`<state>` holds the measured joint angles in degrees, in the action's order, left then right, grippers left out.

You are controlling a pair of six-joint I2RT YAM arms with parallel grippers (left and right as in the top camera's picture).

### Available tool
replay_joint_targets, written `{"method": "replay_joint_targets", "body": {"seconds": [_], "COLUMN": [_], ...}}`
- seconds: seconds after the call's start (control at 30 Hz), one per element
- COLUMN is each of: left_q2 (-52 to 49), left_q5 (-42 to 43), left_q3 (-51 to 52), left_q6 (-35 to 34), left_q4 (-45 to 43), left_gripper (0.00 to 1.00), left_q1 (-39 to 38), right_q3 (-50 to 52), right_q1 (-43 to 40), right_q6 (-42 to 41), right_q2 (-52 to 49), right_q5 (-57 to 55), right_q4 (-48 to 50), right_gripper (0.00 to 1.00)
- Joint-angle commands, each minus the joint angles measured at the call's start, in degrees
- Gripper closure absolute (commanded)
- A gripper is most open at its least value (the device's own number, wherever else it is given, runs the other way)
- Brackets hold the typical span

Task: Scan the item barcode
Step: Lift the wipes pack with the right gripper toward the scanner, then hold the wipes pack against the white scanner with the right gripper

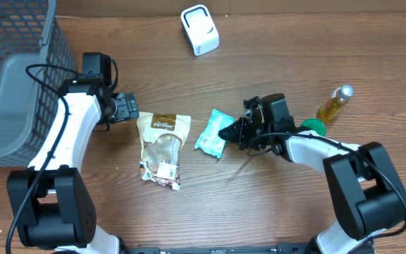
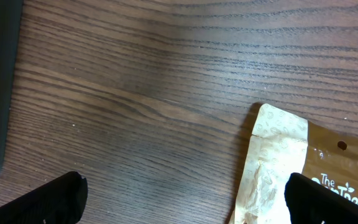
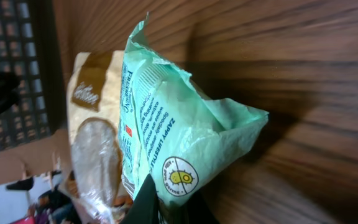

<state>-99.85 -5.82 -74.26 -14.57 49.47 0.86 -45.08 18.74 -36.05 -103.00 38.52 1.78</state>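
One mint packet (image 1: 213, 132) sits at the centre of the overhead frame, its right edge pinched between the closed fingers of the right gripper (image 1: 232, 131); the wrist view shows a corner bunched in that grip. Just left of it lies a brown pouch (image 1: 162, 148), with the left gripper (image 1: 125, 107) spread wide and empty at the pouch's top edge. Judging by this, the pick-up step is in hand. Next the packet needs lifting and carrying to the white scanner (image 1: 199, 29) at top centre, turned so its barcode, which I cannot find here, faces the scanner.
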Motion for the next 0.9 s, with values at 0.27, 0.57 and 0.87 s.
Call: {"method": "replay_joint_targets", "body": {"seconds": [0.27,0.57,0.87], "left_q2": [0.9,0.9,0.9], "left_q5": [-0.5,-0.5,-0.5], "left_q3": [-0.9,-0.9,-0.9], "left_q6": [0.9,0.9,0.9], "left_q4": [-0.1,-0.1,-0.1], "left_gripper": [0.00,0.00,0.00], "left_q1": [0.2,0.2,0.2], "right_q3": [-25.6,-60.2,-61.8], "right_q1": [-0.3,1.9,5.7], "right_q6": [9.0,27.7,40.0], "right_q2": [12.9,12.8,9.1], "right_q5": [-5.6,-28.6,-38.2], "right_q4": [-32.3,-62.8,-52.5], "right_gripper": [0.96,0.96,0.96]}}
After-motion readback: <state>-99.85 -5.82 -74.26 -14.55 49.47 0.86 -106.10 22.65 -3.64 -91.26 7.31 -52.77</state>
